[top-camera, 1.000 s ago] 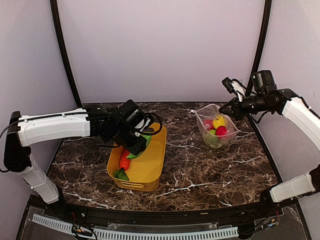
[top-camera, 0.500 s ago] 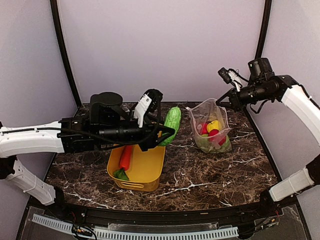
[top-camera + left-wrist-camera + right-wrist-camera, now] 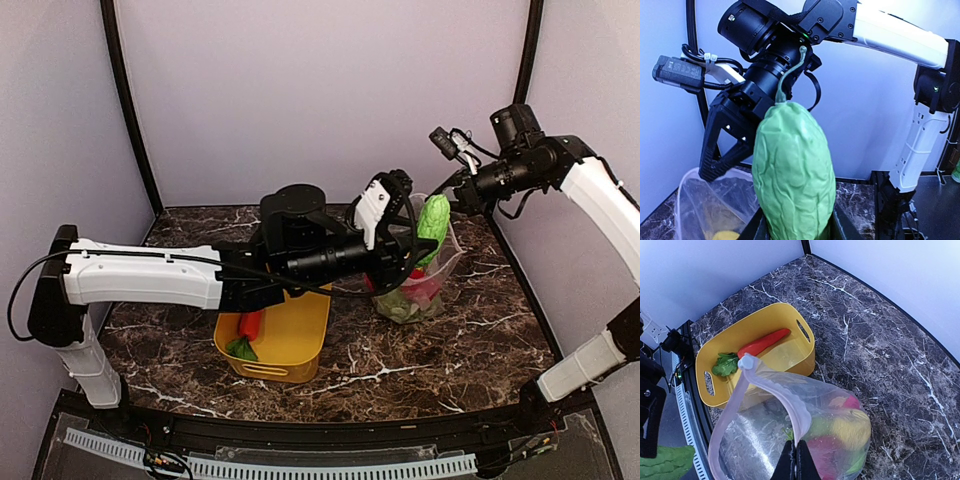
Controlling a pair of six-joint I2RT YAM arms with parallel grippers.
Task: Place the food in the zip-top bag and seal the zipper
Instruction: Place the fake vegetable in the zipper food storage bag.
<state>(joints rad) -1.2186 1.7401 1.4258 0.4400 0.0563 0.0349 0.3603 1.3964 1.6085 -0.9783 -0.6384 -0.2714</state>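
My left gripper [image 3: 416, 233] is shut on a green cucumber [image 3: 433, 221] and holds it upright just above the mouth of the zip-top bag [image 3: 418, 285]. In the left wrist view the cucumber [image 3: 792, 170] fills the middle and hides my fingertips. The right gripper [image 3: 797, 456] is shut on the bag's pinkish zipper [image 3: 785, 392] and holds the mouth up and open. Inside the bag [image 3: 755, 440] lie a yellow lemon [image 3: 851, 430], a red fruit [image 3: 826, 446] and some green food. An orange-red carrot [image 3: 762, 342] lies in the yellow tub [image 3: 790, 315].
The yellow tub [image 3: 297, 335] stands on the marble table left of the bag, under the left arm. The carrot [image 3: 250, 323] lies at its left side. Black frame posts and pale walls close in the back and sides.
The left arm lifted the cucumber out of the tub and swung it right, up to the bag's mouth. The right gripper raised the bag's rim a little.
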